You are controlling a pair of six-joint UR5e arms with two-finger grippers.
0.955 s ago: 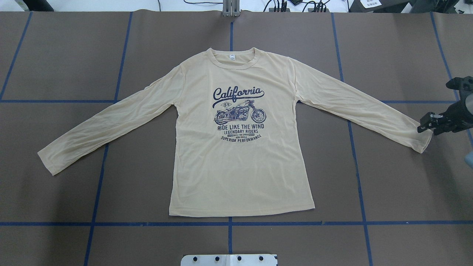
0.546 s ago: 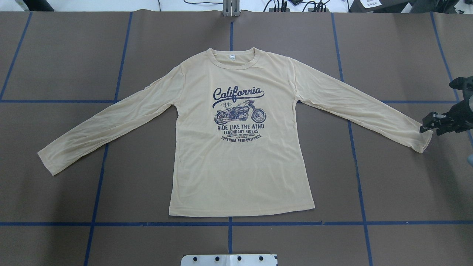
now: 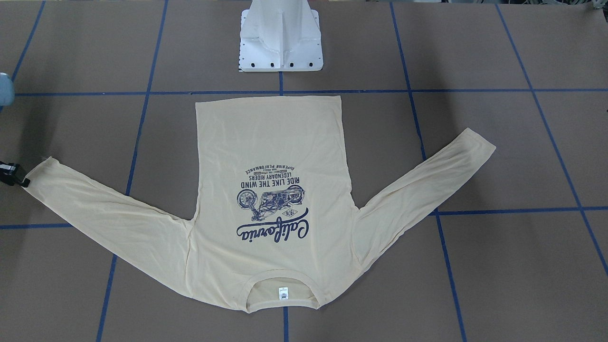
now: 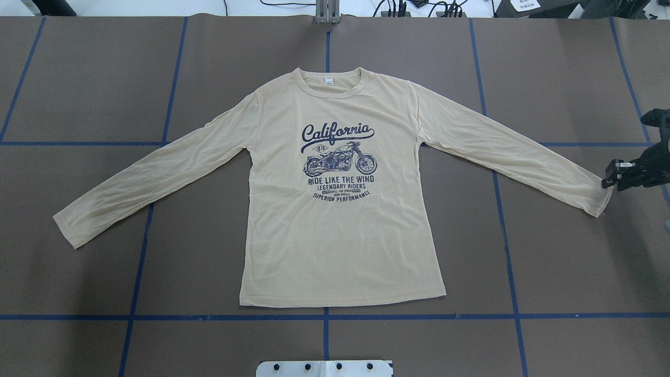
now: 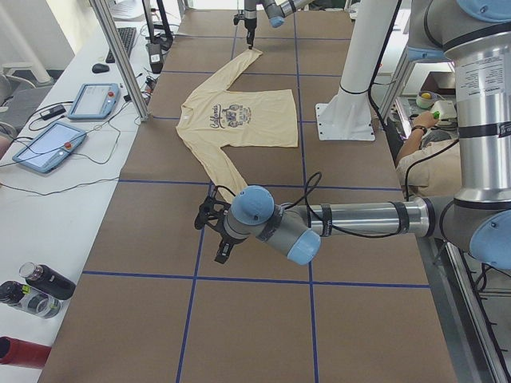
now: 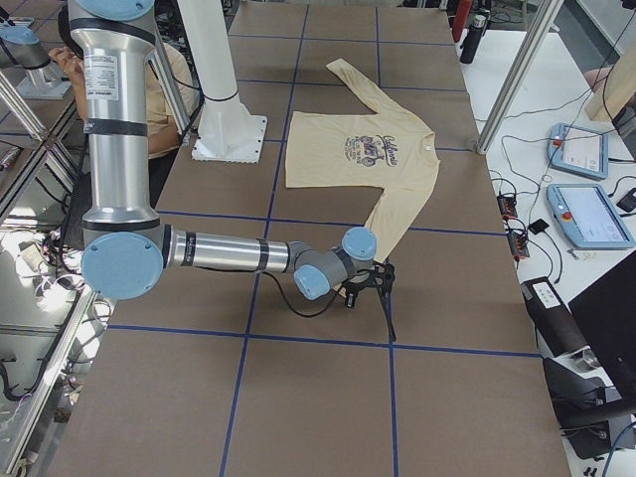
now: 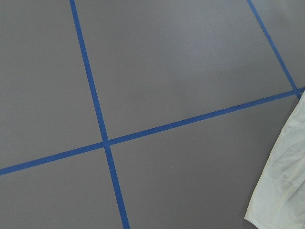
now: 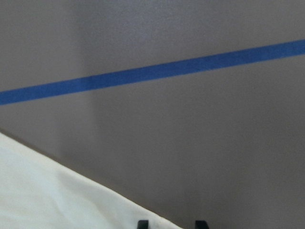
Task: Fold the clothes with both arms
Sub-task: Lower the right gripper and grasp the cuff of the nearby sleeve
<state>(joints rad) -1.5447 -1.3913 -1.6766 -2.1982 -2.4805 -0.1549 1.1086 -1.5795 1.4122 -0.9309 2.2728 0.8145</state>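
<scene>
The cream long-sleeved T-shirt (image 4: pixel 335 225) lies flat with the print up, sleeves spread and the neck label at the far side. My right gripper (image 4: pixel 607 182) is down at the right sleeve's cuff (image 4: pixel 596 201). In the right wrist view its two fingertips (image 8: pixel 142 223) stand apart and empty astride the sleeve's edge (image 8: pixel 47 191). It also shows at the left edge of the front view (image 3: pixel 21 179). My left gripper (image 5: pixel 217 251) shows only in the exterior left view, past the left cuff (image 5: pixel 214 190). I cannot tell whether it is open or shut. The left wrist view shows that cuff (image 7: pixel 286 181).
The white pedestal base (image 4: pixel 324 368) stands at the near table edge. Blue tape lines (image 4: pixel 324 317) cross the brown table. A metal post (image 4: pixel 327 13) stands at the far edge. Tablets (image 5: pixel 48 144) and bottles (image 5: pixel 40 283) lie on a side bench.
My right gripper has hardly moved from the right sleeve's cuff. The shirt has not moved.
</scene>
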